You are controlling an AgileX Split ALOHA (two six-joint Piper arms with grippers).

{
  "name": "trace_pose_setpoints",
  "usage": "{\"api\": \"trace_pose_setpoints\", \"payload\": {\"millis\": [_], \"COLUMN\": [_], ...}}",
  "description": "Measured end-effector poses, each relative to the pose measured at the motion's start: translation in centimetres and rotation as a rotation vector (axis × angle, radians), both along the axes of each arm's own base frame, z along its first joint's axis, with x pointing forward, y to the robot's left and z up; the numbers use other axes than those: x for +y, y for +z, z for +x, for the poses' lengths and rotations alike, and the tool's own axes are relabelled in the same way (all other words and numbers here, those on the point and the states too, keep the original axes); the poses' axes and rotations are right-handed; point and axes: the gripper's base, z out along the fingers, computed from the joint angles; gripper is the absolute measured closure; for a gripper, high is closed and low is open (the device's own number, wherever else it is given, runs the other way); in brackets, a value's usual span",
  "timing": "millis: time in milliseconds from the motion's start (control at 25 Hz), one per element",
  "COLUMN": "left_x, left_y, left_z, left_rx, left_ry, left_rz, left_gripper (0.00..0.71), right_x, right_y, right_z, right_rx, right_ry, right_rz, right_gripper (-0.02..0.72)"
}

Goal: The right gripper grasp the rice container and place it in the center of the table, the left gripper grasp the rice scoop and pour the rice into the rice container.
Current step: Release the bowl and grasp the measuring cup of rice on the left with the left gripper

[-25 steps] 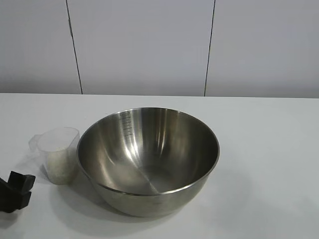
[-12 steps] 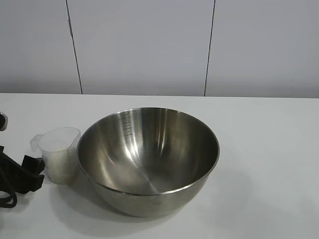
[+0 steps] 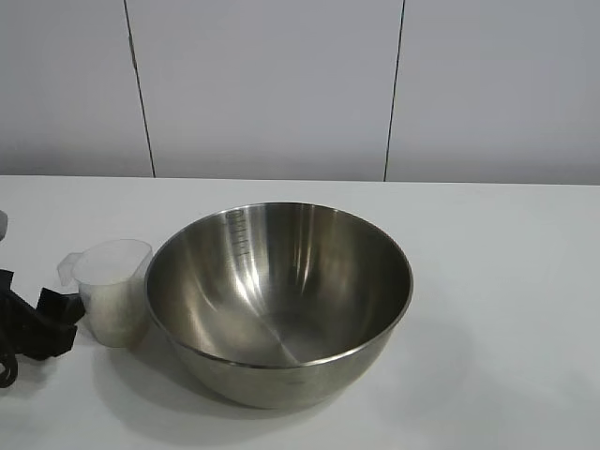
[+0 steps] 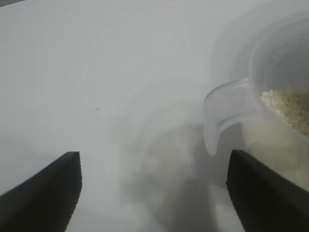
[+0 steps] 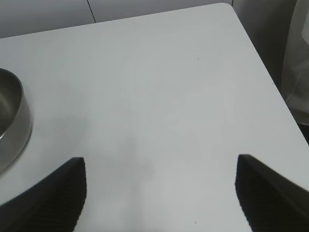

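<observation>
The rice container [image 3: 281, 281], a wide shiny steel bowl, stands in the middle of the white table [image 3: 506, 281]. Its rim also shows in the right wrist view [image 5: 12, 121]. The rice scoop [image 3: 112, 291], a frosted plastic cup partly filled with rice [image 4: 289, 104], stands upright against the bowl's left side. My left gripper [image 3: 58, 317] is low at the far left, just beside the cup. It is open [image 4: 154, 159], and one finger [image 4: 256, 193] is near the cup's handle. My right gripper [image 5: 161, 162] is open over bare table, away from the bowl.
A grey panelled wall [image 3: 272, 84] runs behind the table. In the right wrist view the table's edge and rounded corner [image 5: 270, 82] lie close by, with a darker gap beyond.
My left gripper has moved up and to the right from the lower left corner, closer to the cup. The bowl and cup have stayed put.
</observation>
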Motion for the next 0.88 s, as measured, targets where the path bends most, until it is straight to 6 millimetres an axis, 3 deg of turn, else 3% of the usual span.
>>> {"api": "trace_pose_setpoints", "payload": {"millis": [240,320,760,880], "left_x": [-0.1,-0.2,-0.3,-0.4], "left_y": [0.1,0.2,0.4,0.4], "left_z": [0.4,0.6,1.1,1.1], "left_rx": [-0.009,-0.013,-0.024,-0.024], "left_ry": [0.009,0.015,0.019,0.016], "left_rz": [-0.022,-0.037,-0.067,-0.067], "left_gripper": [0.121,0.154,0.620,0.685], "right_x": [0.0,0.0,0.0,0.0], "right_y": [0.0,0.0,0.0,0.0], "right_z": [0.0,0.0,0.0,0.0], "right_rx": [0.000,0.000,0.000,0.000], "right_ry": [0.000,0.000,0.000,0.000], "right_rz": [0.000,0.000,0.000,0.000], "right_gripper": [0.126,0.126,0.126,0.126]}}
